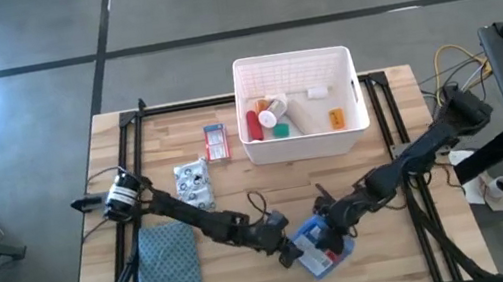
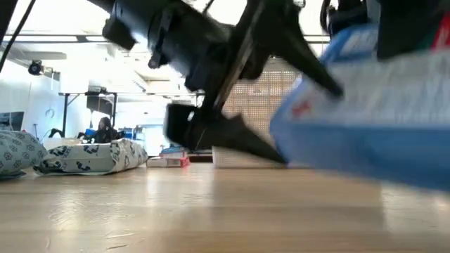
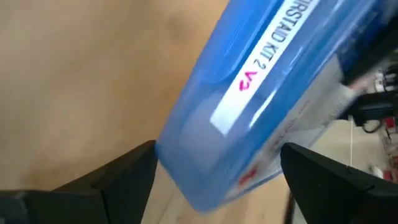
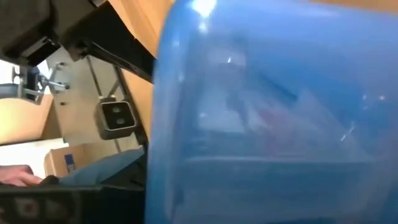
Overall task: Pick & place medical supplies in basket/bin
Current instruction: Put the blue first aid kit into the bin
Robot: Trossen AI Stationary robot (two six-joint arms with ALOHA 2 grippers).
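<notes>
The blue first-aid packet (image 1: pixel 322 256) hangs tilted just above the table near its front edge. It fills the left wrist view (image 3: pixel 261 81) and the right wrist view (image 4: pixel 267 112). My left gripper (image 1: pixel 289 248) comes at it from the table's left and is shut on its near end. My right gripper (image 1: pixel 332 232) is close over the packet's other end, coming from the right. The white bin (image 1: pixel 291 56) stands at the far middle. It holds a white bottle (image 1: pixel 268 116), a red tube (image 1: pixel 253 123) and an orange vial (image 1: pixel 336 118). My left gripper (image 3: pixel 217 149) pinches the packet's rounded end (image 3: pixel 171 155) between its two widely spread fingers (image 3: pixel 124 174), which lie across the packet's width. In the low view one finger (image 2: pixel 246 144) runs under that end and the other over it. The packet (image 2: pixel 365 119) is tilted, clear of the table.
A red-white small box (image 1: pixel 216 141) and a white cloth pouch with a dark print lie left of the bin. A blue-grey folded cloth (image 1: pixel 164 261) lies at the near left. Bare wood (image 1: pixel 339 183) lies between the packet and the bin.
</notes>
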